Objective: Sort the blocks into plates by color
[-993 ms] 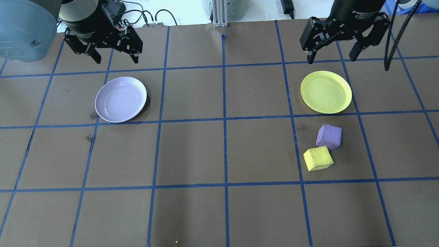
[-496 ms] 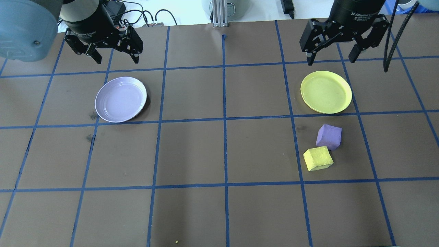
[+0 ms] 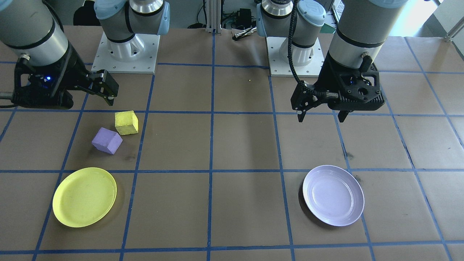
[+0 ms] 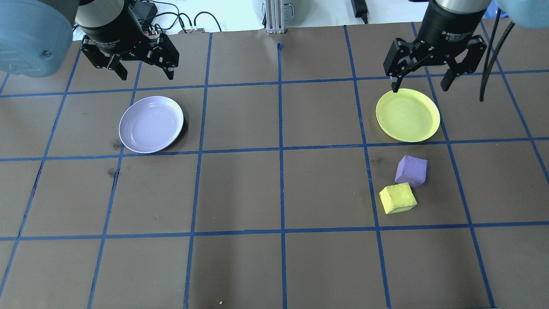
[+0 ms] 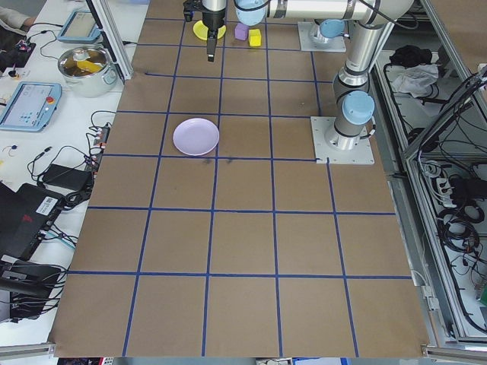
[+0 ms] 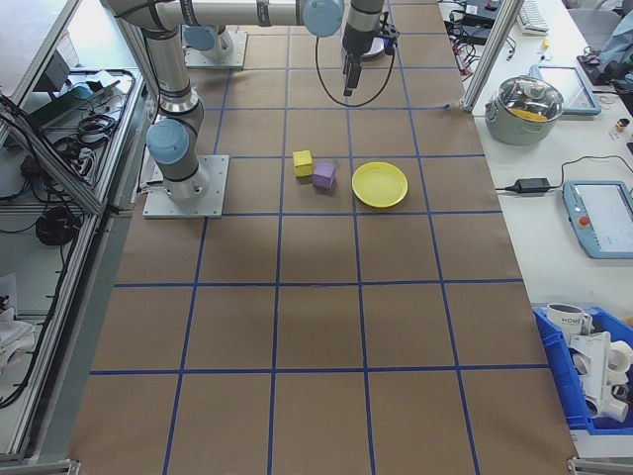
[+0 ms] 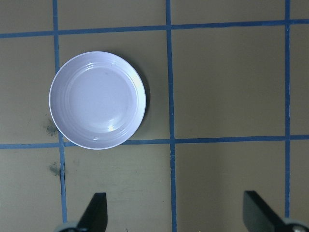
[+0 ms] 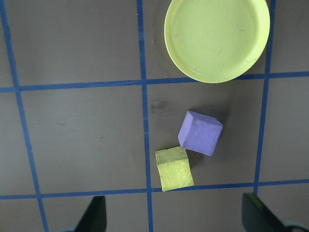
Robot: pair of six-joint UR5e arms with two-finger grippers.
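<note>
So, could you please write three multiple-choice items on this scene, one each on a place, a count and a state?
1. Which plate lies nearest the blocks?
A. lavender
B. yellow
C. neither, both equally far

2. How many blocks lie in a plate?
A. none
B. one
C. two

3. How is the right end effector?
A. shut on a block
B. shut, empty
C. open, empty

Key: B, the yellow block and purple block sit just beside the yellow plate, far from the lavender plate. A, both plates are bare. C, the right end effector has its fingers spread with nothing between them.
</note>
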